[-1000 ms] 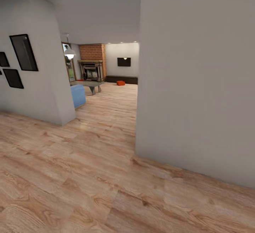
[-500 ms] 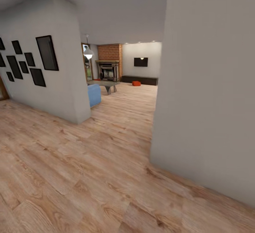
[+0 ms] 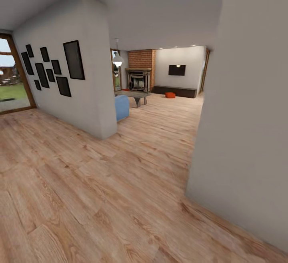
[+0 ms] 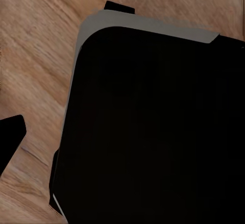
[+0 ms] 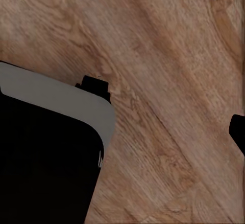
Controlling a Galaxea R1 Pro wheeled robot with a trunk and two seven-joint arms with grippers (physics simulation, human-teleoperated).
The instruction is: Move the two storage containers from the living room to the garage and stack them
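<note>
While your robot stood in the hallway on light wood-plank flooring [image 3: 100, 183], the head view looked through an opening between two pale walls into the living room [image 3: 168, 95]. One red-orange storage container [image 3: 170, 95] sat on the living-room floor at the far end, just in front of the long dark low bench [image 3: 176, 91] and below the black wall TV [image 3: 177, 70]. A second small red-orange patch [image 3: 125, 90] lay near the brick fireplace [image 3: 140, 69], past the low coffee table [image 3: 134, 94]; too small to tell whether it was the other container. A blue seat [image 3: 122, 107] stood beside the near wall corner, and a white pendant lamp [image 3: 117, 59] hung above it. Black picture frames [image 3: 52, 69] covered the left wall [image 3: 80, 95], and a glass door [image 3: 12, 75] at far left showed grass outside.

In the left wrist view, a dark rounded body with a grey edge [image 4: 153, 132] hung over the wood planks [image 4: 35, 55]. The right wrist view gave a like dark body [image 5: 46, 157] over planks [image 5: 168, 81]. You had no fingertips in clear sight, so I cannot tell whether either hand was spread or closed.
</note>
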